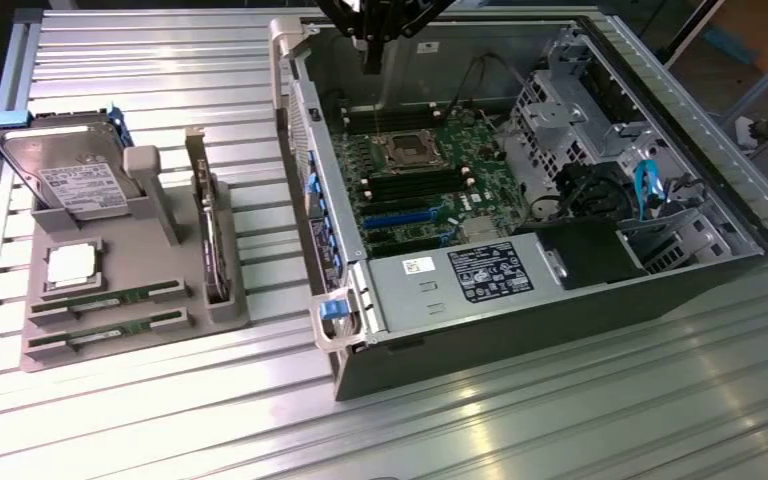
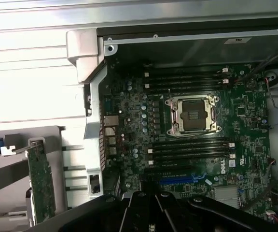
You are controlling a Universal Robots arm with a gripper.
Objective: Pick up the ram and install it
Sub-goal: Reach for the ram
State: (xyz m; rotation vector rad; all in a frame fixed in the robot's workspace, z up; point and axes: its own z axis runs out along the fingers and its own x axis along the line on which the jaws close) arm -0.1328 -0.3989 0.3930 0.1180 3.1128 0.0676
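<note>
The claw (image 1: pixel 373 60) hangs high over the far end of the open case (image 1: pixel 398 375), above the board (image 1: pixel 427 200). It is pressed together, and no green stick shows under it (so I judge it empty). Below it, in the wrist view, lie the bare socket (image 2: pixel 193 115) and the dark slots (image 2: pixel 189 147) on either side, which look unfilled.

The ram (image 1: pixel 107 300) is well apart from the claw, toward the exterior view's left. It lies in a groove of the grey holder (image 1: pixel 157 350) on the table (image 1: pixel 558 430). A second stick (image 1: pixel 104 333) lies just beside it, parallel, and the processor (image 1: pixel 71 264) sits just beyond the pair.

The step in hand, as I read it, is the pick-up, hardly begun. To do it well the claw should meet the ram at mid-length, squeeze across its thin faces and lift straight out of the groove, so it neither tilts nor drags its neighbour.

The ram's long axis runs across the exterior view, left to right, with the right end tipped slightly toward the far side. The slots run much the same way (handy).
</note>
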